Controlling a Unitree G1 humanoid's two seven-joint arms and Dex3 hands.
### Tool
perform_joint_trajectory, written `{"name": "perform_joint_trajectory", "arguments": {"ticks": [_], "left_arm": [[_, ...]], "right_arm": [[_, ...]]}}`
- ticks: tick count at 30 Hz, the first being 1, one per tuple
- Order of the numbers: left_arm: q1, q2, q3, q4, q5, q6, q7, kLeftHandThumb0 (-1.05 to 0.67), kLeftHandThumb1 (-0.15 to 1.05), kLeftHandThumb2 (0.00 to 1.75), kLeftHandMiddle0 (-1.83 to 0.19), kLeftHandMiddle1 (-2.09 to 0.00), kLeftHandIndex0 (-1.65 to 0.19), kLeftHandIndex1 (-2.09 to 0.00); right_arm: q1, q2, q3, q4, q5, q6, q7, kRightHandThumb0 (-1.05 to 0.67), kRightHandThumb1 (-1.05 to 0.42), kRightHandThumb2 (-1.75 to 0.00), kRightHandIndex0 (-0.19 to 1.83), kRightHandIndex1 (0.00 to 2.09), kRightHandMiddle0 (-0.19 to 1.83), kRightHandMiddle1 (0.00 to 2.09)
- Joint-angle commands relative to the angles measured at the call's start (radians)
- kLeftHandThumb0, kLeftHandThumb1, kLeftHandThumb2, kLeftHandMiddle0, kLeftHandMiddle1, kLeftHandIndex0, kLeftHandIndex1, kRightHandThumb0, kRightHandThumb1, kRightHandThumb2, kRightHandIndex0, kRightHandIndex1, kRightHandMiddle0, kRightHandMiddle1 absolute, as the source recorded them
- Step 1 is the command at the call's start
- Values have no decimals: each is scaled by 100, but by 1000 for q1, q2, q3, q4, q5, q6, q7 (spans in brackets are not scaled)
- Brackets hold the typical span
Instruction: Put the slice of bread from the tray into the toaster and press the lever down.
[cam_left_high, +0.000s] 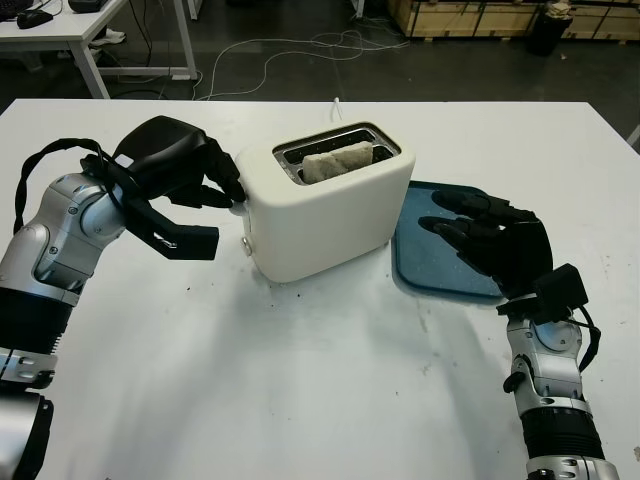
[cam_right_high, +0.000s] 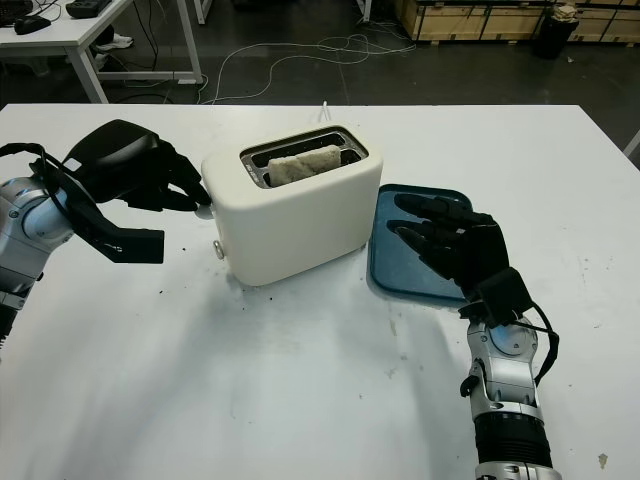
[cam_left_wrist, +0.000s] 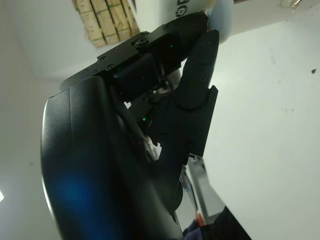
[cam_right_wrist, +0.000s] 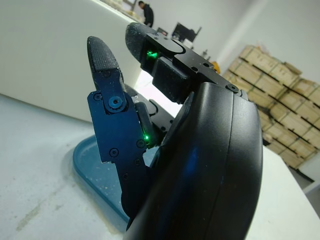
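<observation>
Your right hand (cam_left_high: 495, 245), nearest the camera, was open and held nothing; it hovered over the blue tray (cam_left_high: 425, 262), a shallow, speckled plastic dish with rounded corners that lay just beside the toaster (cam_left_high: 330, 200) on the white table (cam_left_high: 300, 400). Your left hand (cam_left_high: 185, 190) was the one at work. You had its black fingertips (cam_left_high: 228, 190) pressed in at the end face of the toaster, at the small pale lever (cam_left_high: 240, 206), with the thumb drawn in beside them and grasping nothing; whether they actually rested on the lever you could not tell.

From that left hand, the toaster stretched away with its long axis running toward the right hand, a smooth cream shell with soft edges and a metal-lined slot on top. The slice of bread (cam_left_high: 338, 160) already sat in that slot, pale and rough-crusted, its top edge standing proud of the rim, so it looked as if the lever was not yet down.

By my judgement the next move turned on one thing: the lever lay right at your left fingertips, and its travel ran straight down the end face toward the table.
</observation>
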Motion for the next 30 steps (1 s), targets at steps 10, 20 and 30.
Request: {"name": "perform_joint_trajectory", "arguments": {"ticks": [10,20,30], "left_arm": [[33,-179,-163,235,90,17,152,-36,92,5,-91,-103,-121,-1],[84,-557,-322,843,150,107,467,-27,92,9,-76,-98,-110,0],[75,-566,-357,926,125,75,541,-28,92,12,-78,-93,-110,-1]], "right_arm": [[19,-8,3,-22,-14,25,-16,-48,-84,0,112,0,101,0],[28,-8,-1,-25,-1,24,-6,-43,-85,0,112,0,104,1],[33,-9,-4,-16,0,31,1,-46,-85,0,112,0,104,0]]}}
